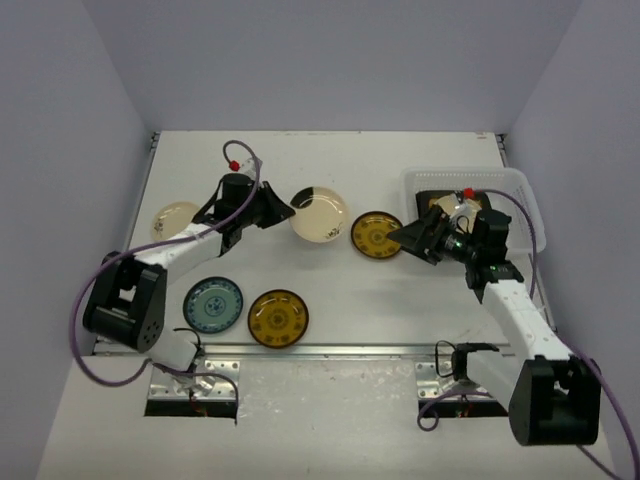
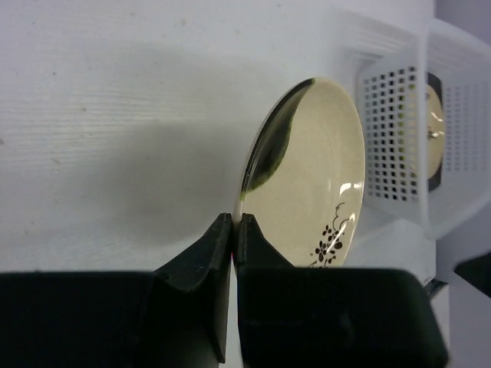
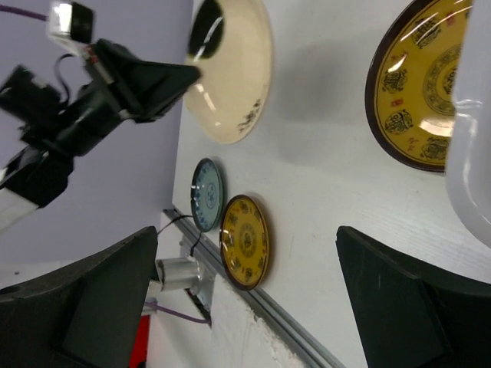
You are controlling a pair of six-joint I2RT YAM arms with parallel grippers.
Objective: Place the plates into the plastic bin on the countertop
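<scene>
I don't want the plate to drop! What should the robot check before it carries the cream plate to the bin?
1. Grip: the left tool is shut on the rim of the cream plate: ok.
2. Plate off the countertop: ok, it hangs tilted.
3. Way to the plastic bin free: not ok, the right tool sits in front of it.
4. Right tool empty: ok, it is open and holds nothing.
5. Room in the bin: cannot tell; a square plate already lies inside.
</scene>
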